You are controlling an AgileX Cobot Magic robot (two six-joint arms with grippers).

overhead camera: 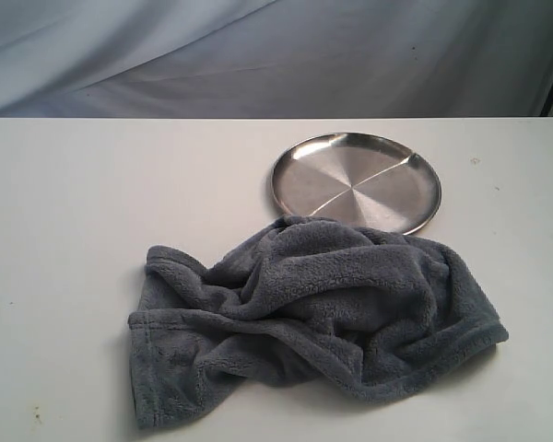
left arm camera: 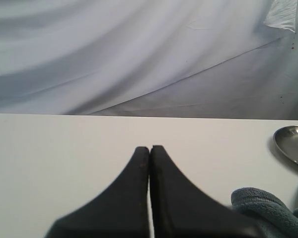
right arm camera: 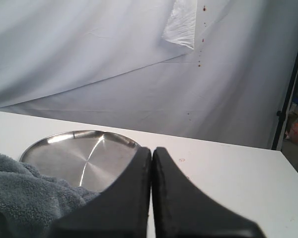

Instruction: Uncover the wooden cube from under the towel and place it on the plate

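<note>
A crumpled dark grey-blue towel (overhead camera: 313,313) lies on the white table, its far edge overlapping the near rim of the shiny steel plate (overhead camera: 355,180). The wooden cube is hidden; no part of it shows. Neither gripper appears in the exterior view. In the left wrist view my left gripper (left arm camera: 149,148) is shut with nothing in it, above bare table, with a fold of the towel (left arm camera: 265,210) and the plate's rim (left arm camera: 292,141) off to one side. My right gripper (right arm camera: 152,149) is shut and empty, with the plate (right arm camera: 77,156) and towel (right arm camera: 25,193) just beyond it.
The white table (overhead camera: 74,203) ends at a far edge against a draped pale backdrop (overhead camera: 258,55). A dark stand (right arm camera: 288,94) shows at the table's right end.
</note>
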